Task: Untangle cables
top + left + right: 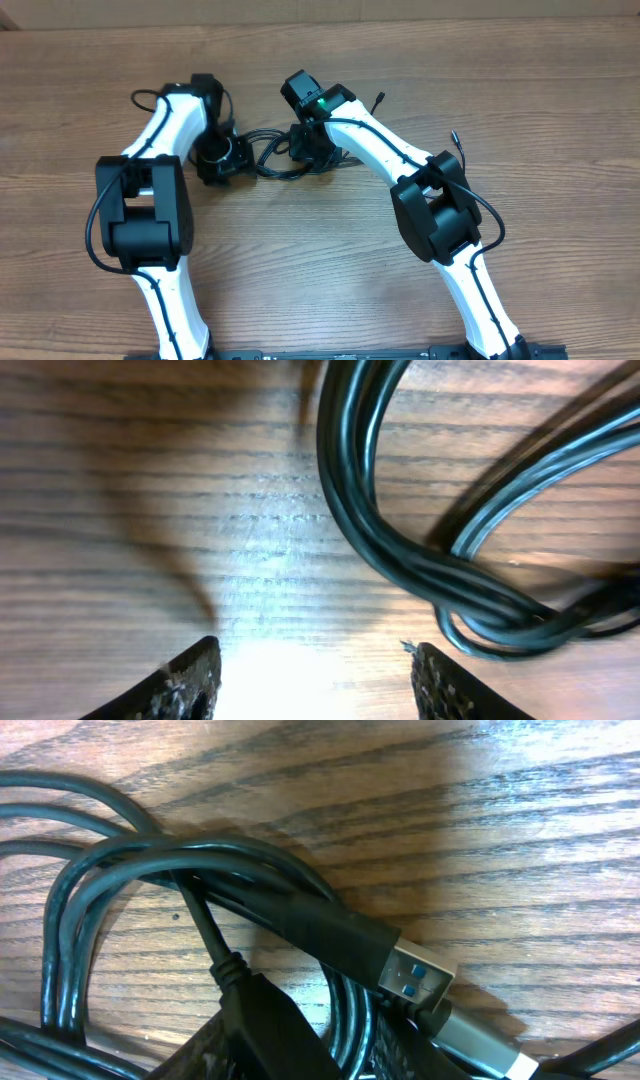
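The cables [268,158] are a knot of thin black cords on the wooden table, lying between my two grippers. My left gripper [218,162] is just left of the knot. In the left wrist view this gripper [315,685] is open over bare wood, and a bundle of looped cords [400,555] lies ahead and to the right of its fingertips [440,680]. My right gripper [308,152] sits on the right side of the knot. In the right wrist view it [335,1055] is partly open around cord strands [350,1020] and a black plug body [270,1030]. A blue-cored USB plug [415,970] and a silver plug [480,1042] lie beside it.
A loose thin cord end [379,100] points away behind the right arm, and another [455,134] lies by that arm's elbow. The wooden table [300,260] stretches toward the front between the two arm bases.
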